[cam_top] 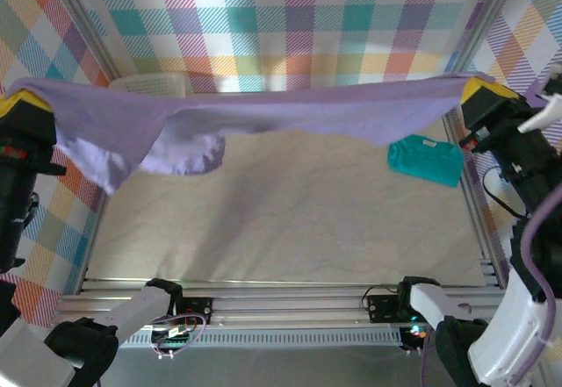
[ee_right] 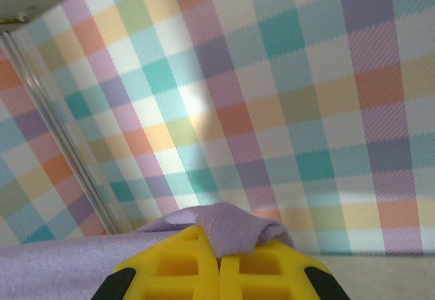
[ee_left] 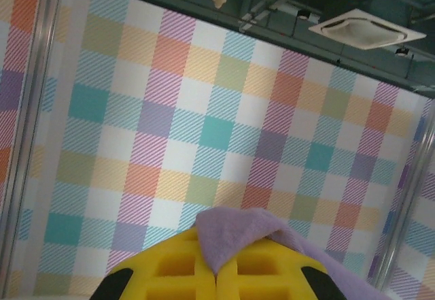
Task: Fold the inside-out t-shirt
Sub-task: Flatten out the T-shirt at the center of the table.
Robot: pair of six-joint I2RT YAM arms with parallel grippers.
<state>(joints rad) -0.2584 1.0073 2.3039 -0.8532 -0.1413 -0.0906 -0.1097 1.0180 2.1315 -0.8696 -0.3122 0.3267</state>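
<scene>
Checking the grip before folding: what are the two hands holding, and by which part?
Both hold the lavender t-shirt, stretched in the air: the left hand pinches one end of its top edge, the right hand the other end.

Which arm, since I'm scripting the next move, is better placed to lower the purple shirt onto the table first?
Probably left. Both grippers pinch the t-shirt taut, but its loose bulk hangs by the left gripper over bare table, while a teal shirt lies below the right gripper.

Soft bright light, pale glare patch on checked wall (cam_top: 386, 60), mild blur.
</scene>
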